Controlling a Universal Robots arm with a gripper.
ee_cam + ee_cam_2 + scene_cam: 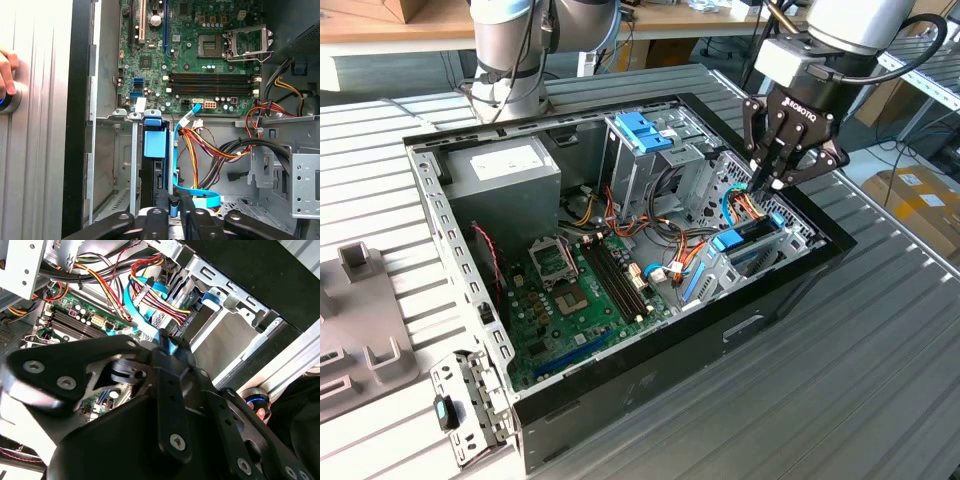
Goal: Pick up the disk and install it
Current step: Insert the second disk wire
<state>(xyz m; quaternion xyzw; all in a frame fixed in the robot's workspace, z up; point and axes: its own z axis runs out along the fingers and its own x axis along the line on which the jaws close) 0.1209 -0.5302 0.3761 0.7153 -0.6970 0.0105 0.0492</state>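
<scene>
Gripper (175, 212) fingers are still closing over a blue edge, so I judge it best to press straight down, gently, clear of the cables (210, 150), onto the disk (155, 142) standing in the case's (650, 385) bay.

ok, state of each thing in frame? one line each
gripper: fingers slightly apart and closing, tips down at the drive bay inside the case
disk: on edge in the drive bay, blue carrier showing
computer case: side panel off, lying flat on the table
CPU socket: empty, retention frame open
RAM slots: no modules in them
finger: on a button beside the case
</scene>
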